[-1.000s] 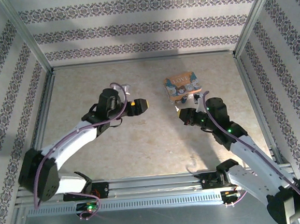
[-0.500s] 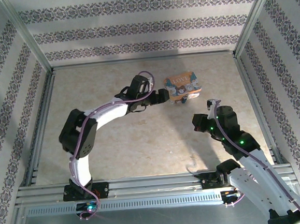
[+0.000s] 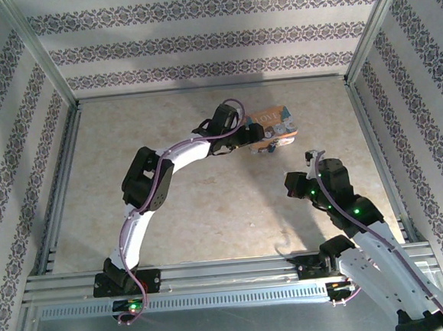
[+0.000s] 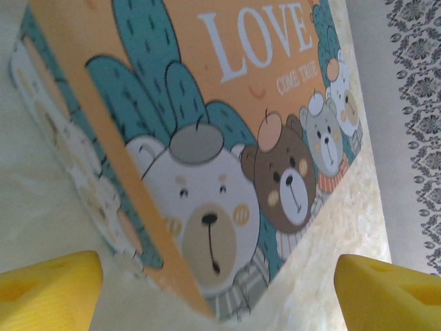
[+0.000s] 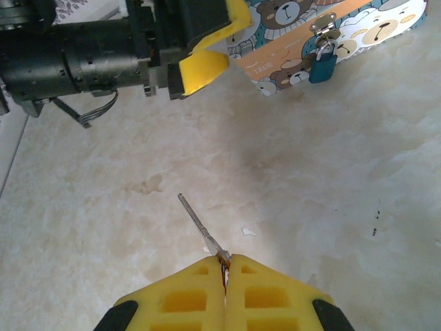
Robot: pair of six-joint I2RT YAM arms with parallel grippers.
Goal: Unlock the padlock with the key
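Stretched farther out now, the left gripper (image 4: 217,293) sits right up at the orange LOVE box (image 4: 227,138), jaws spread wide either side of its near corner, gripping nothing. Right gripper (image 5: 226,276) is clamped tight on the key (image 5: 200,224), shaft poking forward over the table (image 5: 310,172). Little blue padlock (image 5: 321,63) hangs on the box's clasp, well apart from the key.

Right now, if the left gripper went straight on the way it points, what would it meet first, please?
The orange LOVE box: its near corner sits straight ahead of the left gripper, between the open fingers. The gap is hard to judge.
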